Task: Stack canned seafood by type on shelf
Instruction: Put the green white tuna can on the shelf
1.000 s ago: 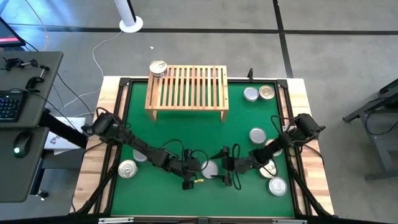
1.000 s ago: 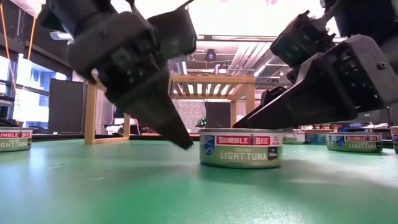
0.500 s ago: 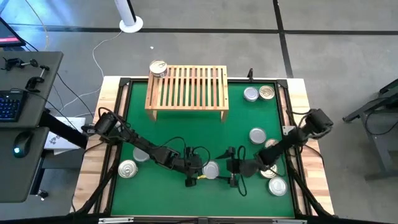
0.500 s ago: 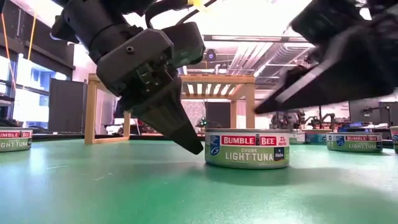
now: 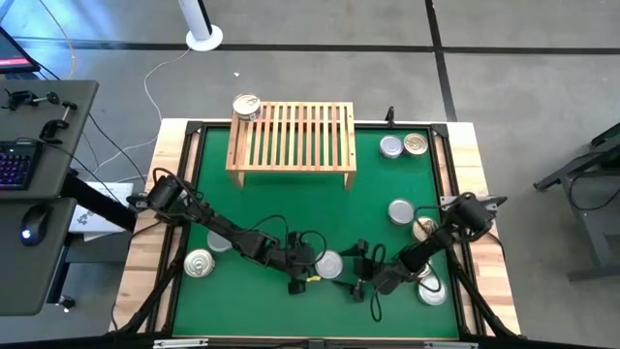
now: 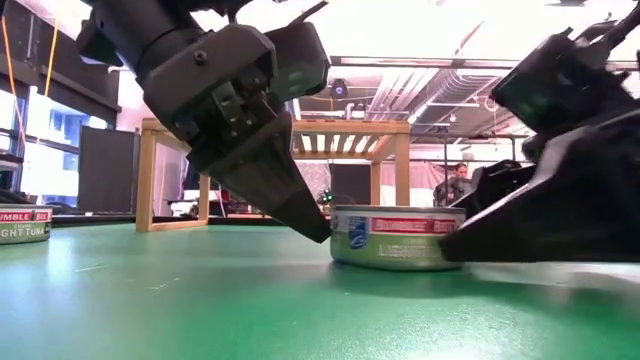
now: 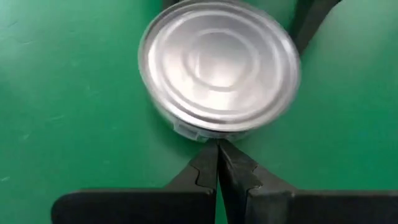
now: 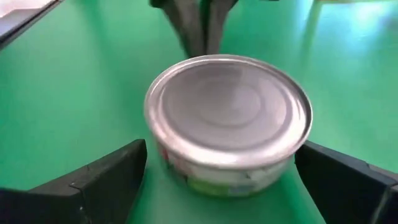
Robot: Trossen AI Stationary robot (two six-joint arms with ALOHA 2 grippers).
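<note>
two dark, jointed arms [image 5: 218,231] with black cables looped alongside, ending in wedge-shaped black fingers [image 6: 285,195].

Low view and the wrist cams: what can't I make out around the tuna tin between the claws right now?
- Tuna tin label: blurred in the low view; its right end is covered by the right claw.
- Contact: the shut left claw sits at the tin's wall; touching or just short, unclear.
- Right claw finger bases: cut off by the right wrist view's edge.
- Shelf: partly blocked by the left claw in the low view.

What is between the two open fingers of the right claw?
A short round silver tin standing on the green mat, seen in the right wrist view.
</note>
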